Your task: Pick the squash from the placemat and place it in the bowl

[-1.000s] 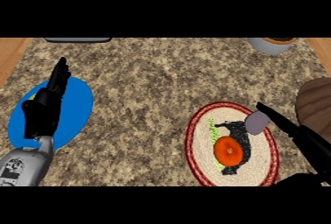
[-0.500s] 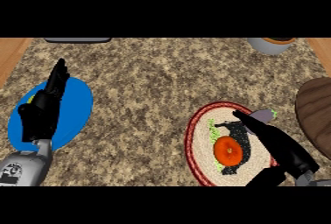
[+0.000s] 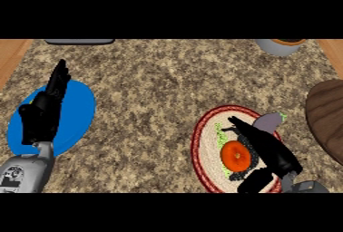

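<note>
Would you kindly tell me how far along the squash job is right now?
Done: only the approach; the right hand sits over the placemat, beside the squash. In hand: the grasp, with fingers straight rather than curled round it. Left: closing on the squash, lifting it and setting it in the grey bowl at the top right. The left hand rests open over the blue plate.

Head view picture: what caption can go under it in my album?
Right hand beside the purple squash on the round placemat, left hand resting open over the blue plate.
</note>
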